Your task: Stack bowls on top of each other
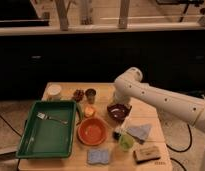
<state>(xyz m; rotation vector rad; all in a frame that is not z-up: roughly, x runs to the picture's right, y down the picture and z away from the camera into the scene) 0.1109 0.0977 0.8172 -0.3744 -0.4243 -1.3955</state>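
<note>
Dark cabinets and a pale counter ledge fill the room behind a small wooden table (pixel 58 165), and my arm reaches in from the right across its far half. My gripper (pixel 119 106) hangs just behind and above the maroon bowl (pixel 119 111), close enough that it may be touching the rim, though I cannot tell whether it is open, closed or already holding that rim. The orange bowl (pixel 92 131) sits just to the near left of the maroon one, right beside the green tray (pixel 31 145) with its fork (pixel 52 118). I judge the stacking is not yet done, since the two bowls sit side by side. The danger is clutter: a small orange fruit-like thing (pixel 89 111) lies between the bowls' far sides, a metal cup (pixel 90 94) stands behind it, and a green cup (pixel 126 142) and grey cloth (pixel 140 131) crowd the near right (a low carry could clip any of them). A thin rim hold could let the maroon bowl tilt and land on the orange bowl's edge instead of inside. A blue sponge (pixel 98 156) and a tan block (pixel 146 154) sit near the front edge, well out of the path. Open room is mostly upward; the short hop left looks clear if I lift first.
</note>
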